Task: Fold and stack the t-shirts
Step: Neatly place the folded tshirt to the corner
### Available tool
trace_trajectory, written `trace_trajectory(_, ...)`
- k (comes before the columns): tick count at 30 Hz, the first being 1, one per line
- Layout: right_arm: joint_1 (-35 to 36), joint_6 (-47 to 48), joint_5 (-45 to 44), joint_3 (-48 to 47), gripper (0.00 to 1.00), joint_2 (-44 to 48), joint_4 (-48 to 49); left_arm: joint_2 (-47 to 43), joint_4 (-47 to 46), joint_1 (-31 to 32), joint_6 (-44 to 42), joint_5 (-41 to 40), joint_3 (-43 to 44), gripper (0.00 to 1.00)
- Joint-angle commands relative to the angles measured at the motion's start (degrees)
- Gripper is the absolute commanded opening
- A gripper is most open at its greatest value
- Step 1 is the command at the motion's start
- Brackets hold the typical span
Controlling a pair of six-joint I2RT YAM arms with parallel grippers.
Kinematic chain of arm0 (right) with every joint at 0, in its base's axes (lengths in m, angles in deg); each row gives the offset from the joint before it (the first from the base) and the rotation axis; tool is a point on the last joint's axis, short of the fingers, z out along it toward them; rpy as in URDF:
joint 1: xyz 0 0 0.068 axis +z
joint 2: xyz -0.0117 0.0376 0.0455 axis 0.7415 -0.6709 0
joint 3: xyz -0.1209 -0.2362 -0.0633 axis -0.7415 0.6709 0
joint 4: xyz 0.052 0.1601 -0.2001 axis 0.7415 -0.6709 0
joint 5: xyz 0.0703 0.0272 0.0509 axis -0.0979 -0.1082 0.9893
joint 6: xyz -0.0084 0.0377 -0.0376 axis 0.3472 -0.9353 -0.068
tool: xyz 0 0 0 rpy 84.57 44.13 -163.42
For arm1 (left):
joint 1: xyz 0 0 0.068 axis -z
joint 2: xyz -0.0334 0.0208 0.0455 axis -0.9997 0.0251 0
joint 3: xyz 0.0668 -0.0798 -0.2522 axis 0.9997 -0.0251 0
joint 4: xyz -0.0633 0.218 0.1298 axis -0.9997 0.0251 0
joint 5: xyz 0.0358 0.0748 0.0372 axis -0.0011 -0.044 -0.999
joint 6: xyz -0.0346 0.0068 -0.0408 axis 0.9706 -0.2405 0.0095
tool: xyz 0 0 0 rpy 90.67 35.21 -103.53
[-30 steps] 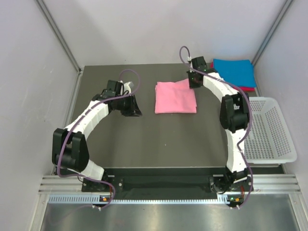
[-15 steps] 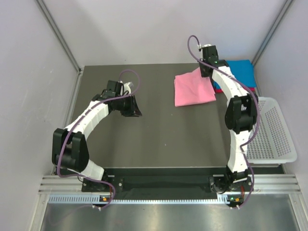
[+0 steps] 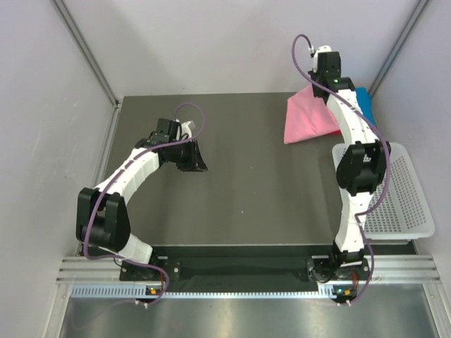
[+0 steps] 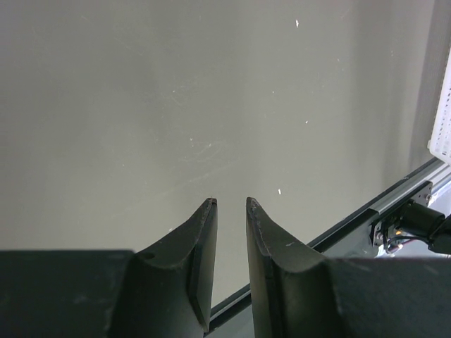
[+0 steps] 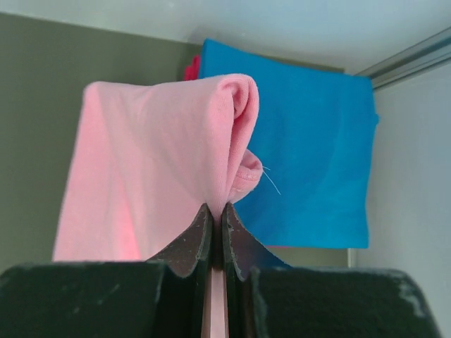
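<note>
From above, the right arm is reaching out to the far right corner of the table [image 3: 232, 204]. The right gripper [image 3: 318, 83] is holding the pink t-shirt [image 3: 310, 118] up by its top edge. The cloth is hanging down and spreading out to the left, and I cannot tell whether its lower edge is touching the table. A sliver of the blue t-shirt [image 3: 363, 96] is showing just behind the arm, in the far right corner. The white mesh basket [image 3: 398, 190] is sitting at the table's right edge, nearer than the shirts. The left arm is bending over the left half of the table, and the left gripper [image 3: 197, 160] is hanging well apart from any cloth.

Through the left wrist camera, the left gripper [image 4: 230, 204] is pointing over bare table, its fingers [image 4: 204, 239] standing a narrow gap apart with nothing between them. A corner of the basket [image 4: 444, 91] is peeking in at the right.

Through the right wrist camera, the right gripper [image 5: 217, 208] is pinching a bunched fold of the pink t-shirt [image 5: 155, 162], its fingers [image 5: 194, 239] pressing almost together on the cloth. Beyond it the blue t-shirt [image 5: 310, 155] is lying flat in the corner. A small edge of the magenta-red t-shirt [image 5: 192, 68] is sticking out from under the blue one's far left corner.
</note>
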Motion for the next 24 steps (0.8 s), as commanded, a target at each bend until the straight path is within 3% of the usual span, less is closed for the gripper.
trace_trajectory(1,-1.88,2.33,-1.46,-4.93,0.00,1.83,2.93,-1.09,-1.55,-0.15,-1.35,-0.61,-0.15,0.28)
trace_trajectory(24,-11.11,6.46,3.55,-10.21,0.00,0.07,4.33,0.14,-1.11,-0.15,-1.44,0.26,0.20,0.28)
